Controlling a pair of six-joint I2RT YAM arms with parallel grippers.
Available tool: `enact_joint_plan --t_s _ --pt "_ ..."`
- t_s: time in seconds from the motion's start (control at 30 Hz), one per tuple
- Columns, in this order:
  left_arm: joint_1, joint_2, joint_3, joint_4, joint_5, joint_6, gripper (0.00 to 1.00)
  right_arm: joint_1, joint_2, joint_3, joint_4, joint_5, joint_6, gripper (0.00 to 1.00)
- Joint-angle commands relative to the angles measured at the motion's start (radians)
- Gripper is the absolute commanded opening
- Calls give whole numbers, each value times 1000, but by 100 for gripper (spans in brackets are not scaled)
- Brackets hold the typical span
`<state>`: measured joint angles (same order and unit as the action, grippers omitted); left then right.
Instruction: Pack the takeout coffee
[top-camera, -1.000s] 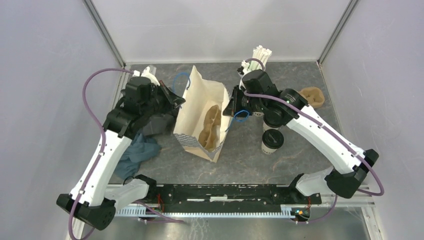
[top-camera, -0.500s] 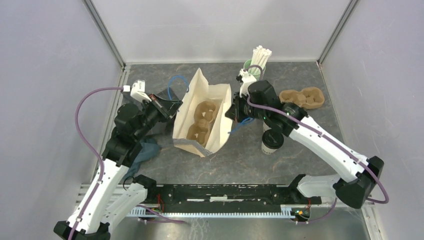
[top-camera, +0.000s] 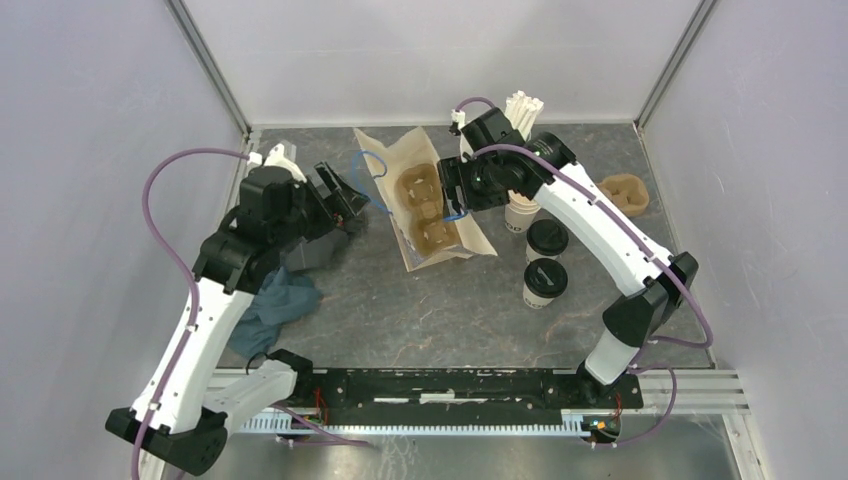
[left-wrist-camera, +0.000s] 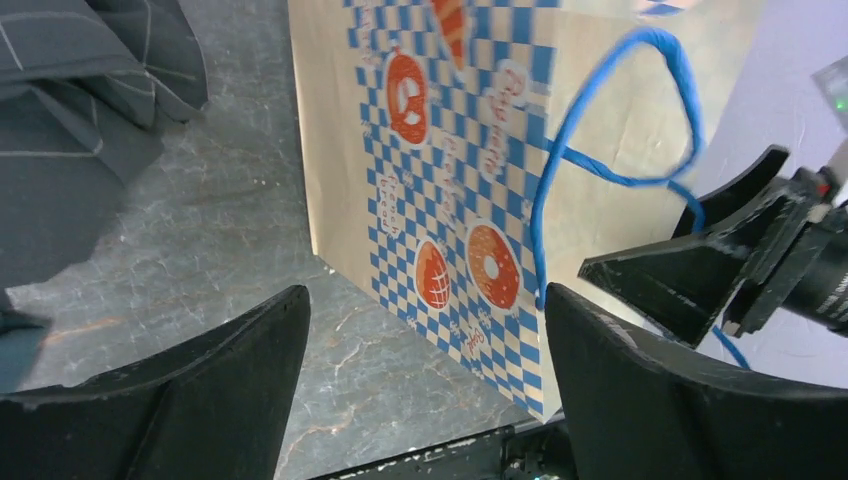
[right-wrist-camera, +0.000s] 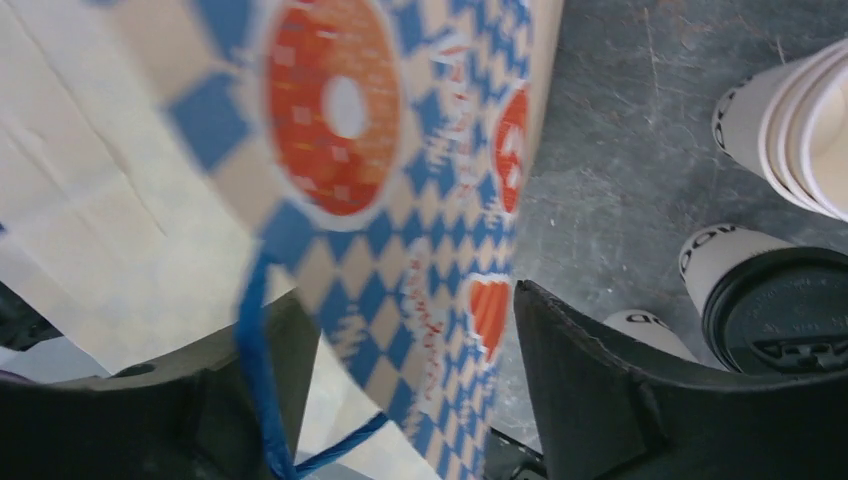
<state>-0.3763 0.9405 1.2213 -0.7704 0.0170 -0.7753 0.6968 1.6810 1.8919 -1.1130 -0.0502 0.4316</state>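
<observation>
Between the right fingers (right-wrist-camera: 585, 385), blurred bag (right-wrist-camera: 340, 110), lidded cup (right-wrist-camera: 775, 310) cut off

Left arm (top-camera: 205, 320): white shell links, black joint housings, black wrist block. Left purple cable (top-camera: 158, 195) arcs free of the shell. White fitting (top-camera: 281, 157) on the wrist.

Right arm (top-camera: 600, 225): same white links, black elbow and shoulder joints. Right purple cable (top-camera: 693, 318) is the same colour.

Left pincer (left-wrist-camera: 422, 295): two matte black wedge fingers, smooth faces.

Right pincer (right-wrist-camera: 405, 300): identical black fingers.
</observation>
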Motion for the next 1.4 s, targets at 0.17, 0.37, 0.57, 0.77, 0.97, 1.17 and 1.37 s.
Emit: enact_joint_plan --t_s 0.17,0.37,0.57,0.77,0.97,1.17,1.37 --pt "4 94 180 8 42 120 100 -5 -12 136 -84 65 -128 88" --pt "4 204 242 7 105 92 99 -9 -19 232 -5 74 -194 95" --pt "4 228 211 101 213 53 91 -12 -75 130 109 81 -227 96" --pt "5 278 217 81 151 31 55 -15 -79 139 105 92 -238 97" --pt "7 336 222 239 350 36 91 -85 -112 182 44 123 -143 98" --pt "5 419 200 387 603 48 100 -122 -215 93 23 96 -56 98" --pt "-1 470 173 469 646 22 90 -197 -336 -112 15 67 25 98"
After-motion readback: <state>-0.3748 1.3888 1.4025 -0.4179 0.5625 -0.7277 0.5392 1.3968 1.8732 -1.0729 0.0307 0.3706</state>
